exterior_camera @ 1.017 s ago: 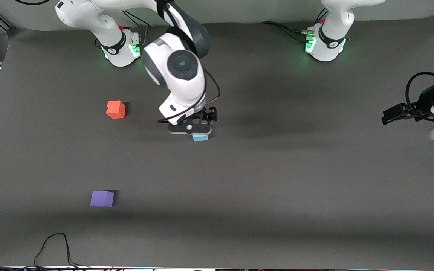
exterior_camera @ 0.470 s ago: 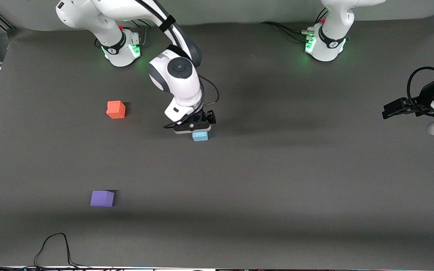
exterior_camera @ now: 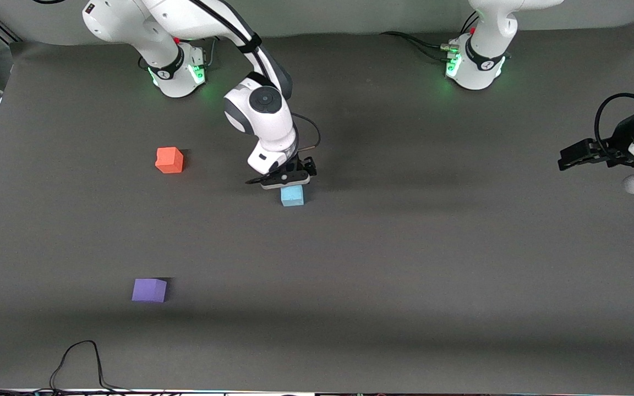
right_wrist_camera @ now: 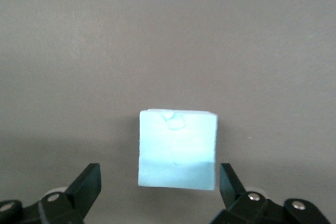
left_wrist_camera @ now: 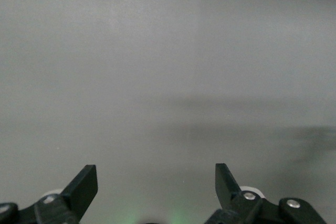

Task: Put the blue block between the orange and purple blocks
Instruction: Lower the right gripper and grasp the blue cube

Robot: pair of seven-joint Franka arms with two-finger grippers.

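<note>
A dark grey table [exterior_camera: 405,275] carries three small cubes: a blue block [exterior_camera: 292,195] near its middle, an orange block [exterior_camera: 169,160] at its ten o'clock, a purple block [exterior_camera: 149,290] at its seven o'clock.

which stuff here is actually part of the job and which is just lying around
Part of the job:
- blue block, sitting below the open fingers of the right claw
- orange block
- purple block

Just lying about:
- black cable at the table edge nearest the front camera
- left claw, open, waiting over its own end of the table
</note>
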